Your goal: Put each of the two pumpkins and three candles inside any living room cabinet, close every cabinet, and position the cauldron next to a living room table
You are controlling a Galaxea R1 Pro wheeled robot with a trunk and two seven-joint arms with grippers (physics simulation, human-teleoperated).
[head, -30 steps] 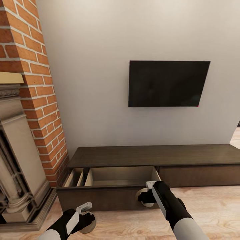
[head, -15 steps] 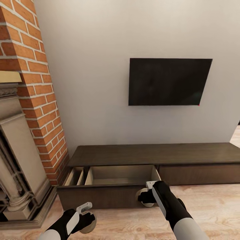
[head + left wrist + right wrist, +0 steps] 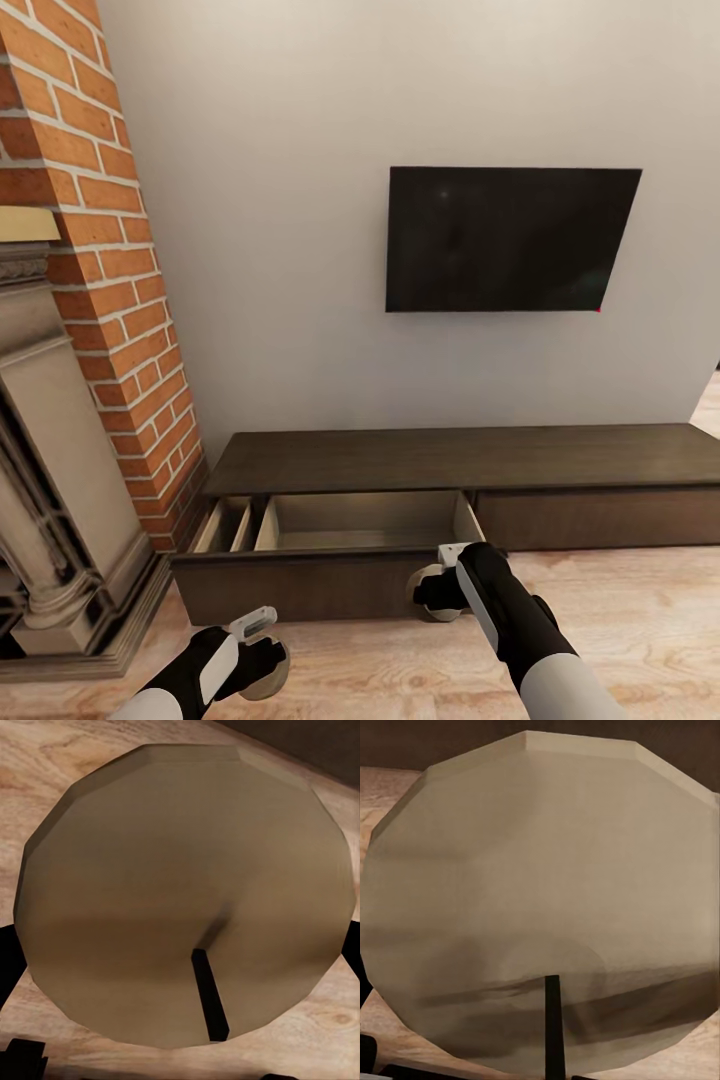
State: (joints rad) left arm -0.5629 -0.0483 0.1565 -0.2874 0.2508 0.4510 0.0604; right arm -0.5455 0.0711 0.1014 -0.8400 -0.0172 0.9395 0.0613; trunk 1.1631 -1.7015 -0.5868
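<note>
i see the pale wall [image 3: 300,200] well beyond both grippers, with the black tv [image 3: 510,240] hung on it above and beyond my right gripper. the brick fireplace [image 3: 70,350] rises off to the left of the left gripper, stone surround below. the cabinet [image 3: 480,462] runs long and low along the wall ahead of both grippers, dark brown, and its left drawer [image 3: 330,555] stands pulled out, pale wood lining showing, nothing visible inside from here. the drawer front lies just beyond my right gripper [image 3: 432,592], which is clenched around a tan candle [image 3: 428,580]; in the right wrist view that candle [image 3: 540,915] sits between the dark fingers with its short black wick toward the camera. my left gripper [image 3: 262,665] hangs lower and nearer to me, over the plank floor [image 3: 640,620], short of the drawer front, and it too is clamped on a second candle [image 3: 268,682]; the left wrist view has this candle [image 3: 180,892] wedged between the fingers [image 3: 6,967], wick showing, floor behind it.
</note>
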